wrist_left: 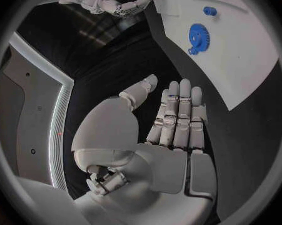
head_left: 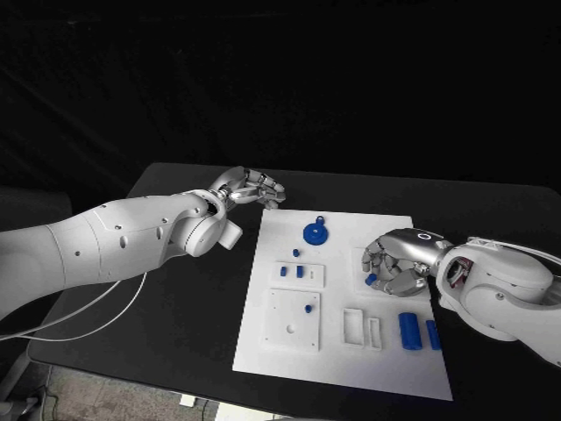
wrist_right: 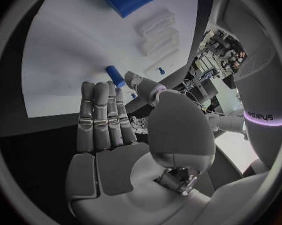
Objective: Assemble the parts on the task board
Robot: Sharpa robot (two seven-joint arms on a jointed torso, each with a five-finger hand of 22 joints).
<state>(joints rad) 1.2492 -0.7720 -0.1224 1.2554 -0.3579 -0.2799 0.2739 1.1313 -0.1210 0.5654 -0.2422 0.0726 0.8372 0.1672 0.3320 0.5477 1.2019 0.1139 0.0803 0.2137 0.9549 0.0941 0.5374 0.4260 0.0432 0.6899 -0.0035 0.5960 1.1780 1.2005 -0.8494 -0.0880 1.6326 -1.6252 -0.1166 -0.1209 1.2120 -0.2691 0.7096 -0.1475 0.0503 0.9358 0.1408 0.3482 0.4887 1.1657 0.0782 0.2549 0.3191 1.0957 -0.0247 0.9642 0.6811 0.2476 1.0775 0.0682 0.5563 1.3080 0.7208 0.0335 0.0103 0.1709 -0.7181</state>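
Observation:
The white task board lies mid-table. A blue gear sits near its far edge, with small blue pegs just nearer. My right hand hovers over the board's right side, fingers bent and thumb apart. A short blue peg lies on the board just past its fingertips; I cannot tell if they touch it. My left hand is off the board beyond its far left corner, above the black table. Its fingers are partly curled and hold nothing. The gear lies ahead of them.
Two blue cylinders lie at the board's near right, beside raised white slots. A square white block with a small blue peg stands at the near left. A white cable hangs from my left arm across the table's left edge.

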